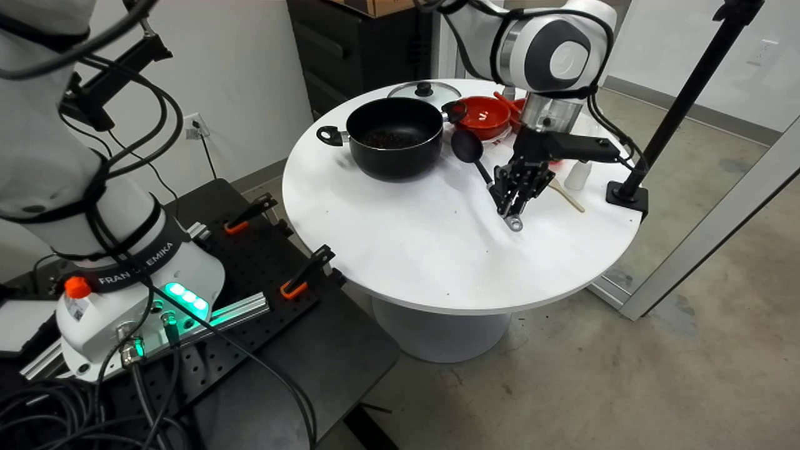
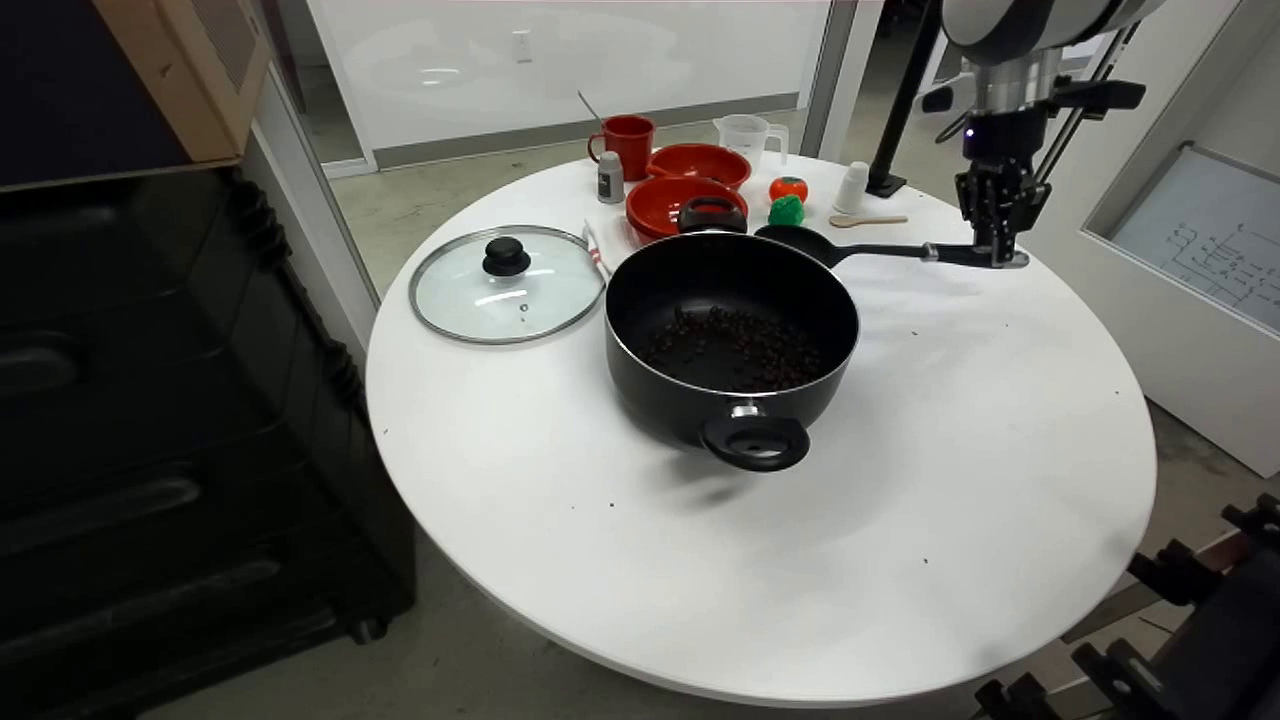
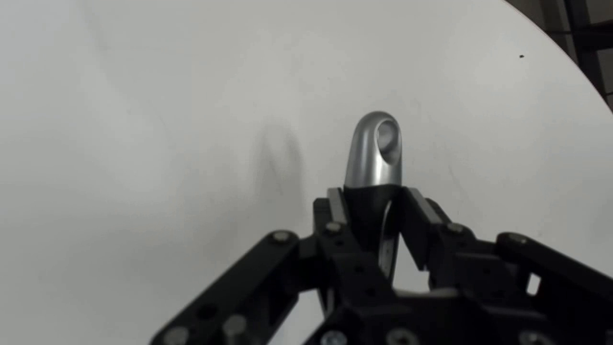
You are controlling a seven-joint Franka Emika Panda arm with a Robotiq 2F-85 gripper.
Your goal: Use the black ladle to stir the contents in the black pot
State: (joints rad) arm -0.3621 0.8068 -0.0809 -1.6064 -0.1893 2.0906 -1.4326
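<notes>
Your gripper (image 3: 376, 211) clasps the slim black ladle (image 1: 467, 146) by its long straight handle, one finger pressed to each side, just short of the silver-coloured end that juts past the fingertips. In the wrist view you see that end over the round white table (image 2: 520, 480), with a soft shadow lying apart from it. From your gripper the handle runs toward the wide, round black pot (image 1: 400, 164) with two loop side handles, and in both exterior views the ladle's round bowl is outside the pot, just beside it; you cannot tell whether that bowl touches the table.

Near the ladle you have a pale wooden spoon (image 2: 868, 221) lying flat, a small tapered white piece (image 2: 851, 188) standing upright, a rough green lump (image 2: 787, 211) and a round orange-red piece (image 2: 797, 190). The pot stands upright on the table, and in an exterior view you can see small dark pieces (image 2: 735, 350) spread across its floor.

Farther out you find a shallow red bowl (image 2: 660, 205) with a second red bowl (image 2: 705, 155) behind it, a clear measuring jug (image 2: 743, 138), a red mug (image 2: 628, 150) and a small grey bottle (image 2: 611, 180). A clear glass lid (image 2: 545, 295) lies near the pot, black knob up. Beyond the table, in an exterior view, stands a black drawer cabinet (image 1: 375, 62).
</notes>
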